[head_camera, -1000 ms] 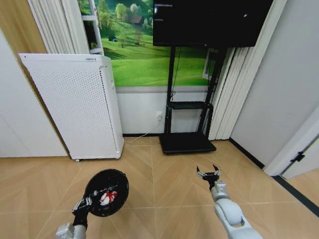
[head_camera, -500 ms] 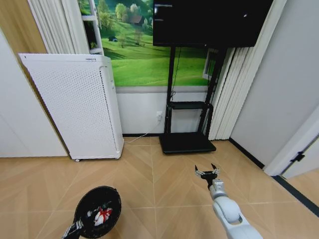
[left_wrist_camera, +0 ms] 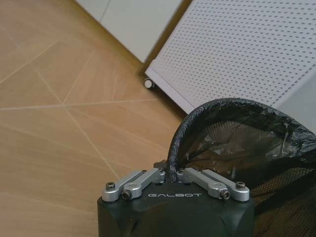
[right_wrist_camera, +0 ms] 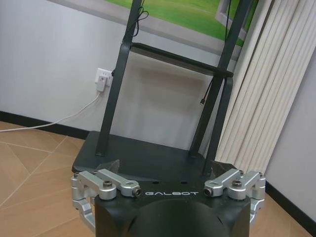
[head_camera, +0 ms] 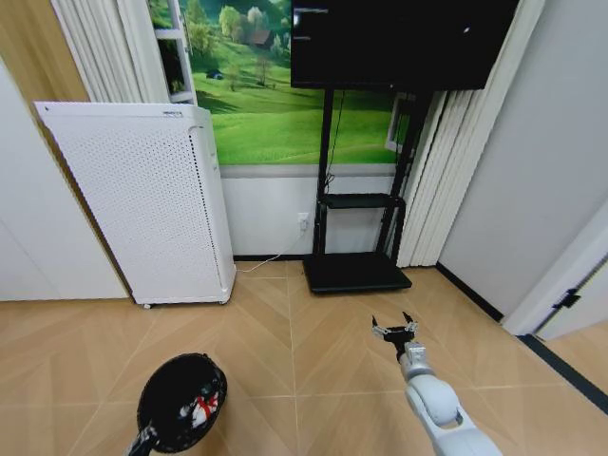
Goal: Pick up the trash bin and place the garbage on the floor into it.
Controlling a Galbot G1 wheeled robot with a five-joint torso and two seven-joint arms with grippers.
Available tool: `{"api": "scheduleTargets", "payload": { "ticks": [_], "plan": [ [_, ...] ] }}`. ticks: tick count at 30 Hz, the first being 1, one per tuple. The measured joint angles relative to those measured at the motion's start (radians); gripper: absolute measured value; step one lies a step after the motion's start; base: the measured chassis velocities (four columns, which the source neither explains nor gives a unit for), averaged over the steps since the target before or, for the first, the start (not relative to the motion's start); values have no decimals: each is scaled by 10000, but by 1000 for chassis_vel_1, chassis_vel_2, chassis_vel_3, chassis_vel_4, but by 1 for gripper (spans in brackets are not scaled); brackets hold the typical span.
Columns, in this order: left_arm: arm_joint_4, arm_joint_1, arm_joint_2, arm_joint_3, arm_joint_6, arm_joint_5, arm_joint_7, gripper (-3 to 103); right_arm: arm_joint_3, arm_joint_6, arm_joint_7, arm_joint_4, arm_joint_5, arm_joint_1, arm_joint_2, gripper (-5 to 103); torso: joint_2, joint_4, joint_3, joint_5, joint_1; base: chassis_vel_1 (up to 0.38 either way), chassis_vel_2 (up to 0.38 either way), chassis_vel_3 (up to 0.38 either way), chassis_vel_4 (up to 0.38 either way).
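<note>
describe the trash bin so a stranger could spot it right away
Find the tall white perforated cabinet by the left wall, then look down over the wood floor toward the camera. The bin hangs there from the left gripper, round, black and mesh-sided, with red-and-white litter inside.

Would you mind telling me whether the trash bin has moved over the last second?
Yes. The trash bin, clamped in the left gripper, has dropped lower and leftward, farther from the white cabinet.

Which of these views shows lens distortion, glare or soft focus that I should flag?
Head view: wide-angle bowing of the door frame and curtains at the edges; faint glare specks on the dark screen. Left wrist view: the trash bin rim, clamped by the left end effector, looks sharp; no strong shadows. Right wrist view: evenly lit, stand reasonably crisp.
</note>
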Motion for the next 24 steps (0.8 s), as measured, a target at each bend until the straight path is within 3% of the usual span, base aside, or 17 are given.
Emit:
{"api": "scheduleTargets", "payload": {
  "ticks": [9, 13, 19, 21, 23, 24],
  "plan": [
    [-138, -317, -36, -437, 671, -1294, -1081, 3, -22, 0, 63, -95, -46, -63, -96, 100, 0, -1, 0, 2, 0, 0, 0, 0, 0],
    [-74, -614, -163, -747, 1036, -1426, -1433, 3, -18, 0, 65, -107, -47, -58, -196, 100, 0, 0, 1, 0, 0, 0, 0, 0, 0],
    [-35, -757, -257, -934, 1296, -1433, -1502, 1, -19, 0, 49, -125, -48, -23, -188, 100, 0, 0, 0, 0, 0, 0, 0, 0, 0],
    [-36, -821, -238, -943, 1356, -1431, -1497, 11, -25, -4, 38, -140, -56, -20, -98, 100, 0, 0, 0, 1, -1, 0, 0, 0, 0],
    [-26, -849, -224, -955, 1362, -1412, -1482, 11, -35, -6, 35, -154, -71, -19, -67, 100, 0, -1, 0, 1, 0, 0, 0, 0, 0],
    [-4, -873, -206, -965, 1367, -1365, -1475, 16, -49, -6, 34, -186, -101, -10, -41, 100, 0, -1, 1, 1, 0, 0, 0, 0, 0]
  ]
}}
